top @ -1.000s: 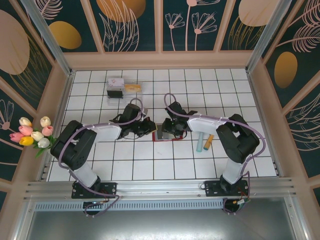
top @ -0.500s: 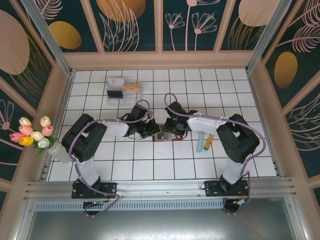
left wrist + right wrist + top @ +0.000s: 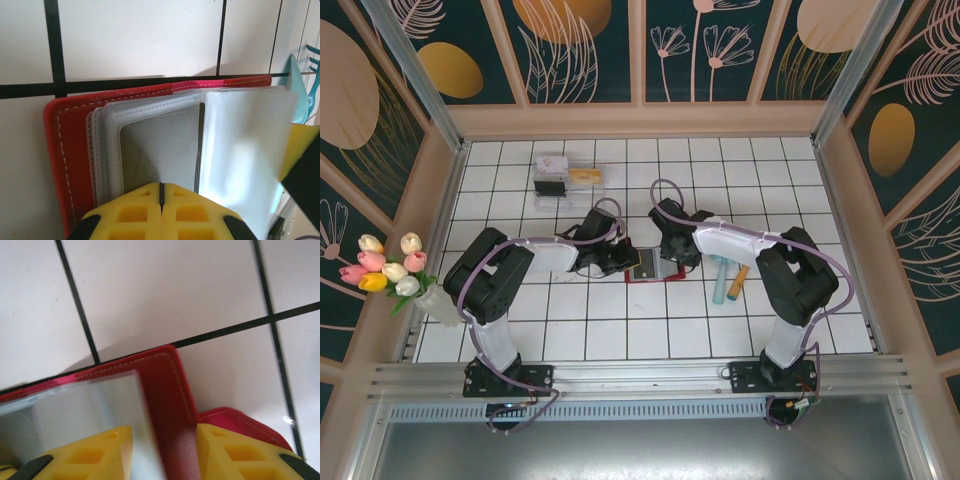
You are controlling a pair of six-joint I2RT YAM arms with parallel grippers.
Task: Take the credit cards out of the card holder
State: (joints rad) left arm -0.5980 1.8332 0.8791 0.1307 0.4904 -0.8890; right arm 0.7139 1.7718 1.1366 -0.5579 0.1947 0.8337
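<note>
With the left arm (image 3: 535, 258) swung in since, the holder (image 3: 652, 279) lies open mid-bench (image 3: 620, 330), its clear sleeves (image 3: 240, 145) pinned under the clenched left fingers (image 3: 130, 215), the right fingers (image 3: 235, 450) parted astride its red cover (image 3: 170, 390); best keep that pin firm and nip one card (image 3: 645, 262) squarely before pulling.

Nothing written can be read: no brand, number or sign. The clear box (image 3: 567, 180) at the back of the table holds a pale label (image 3: 551, 163), too small to make out. The red wallet (image 3: 65, 150) shows no legible print.
</note>
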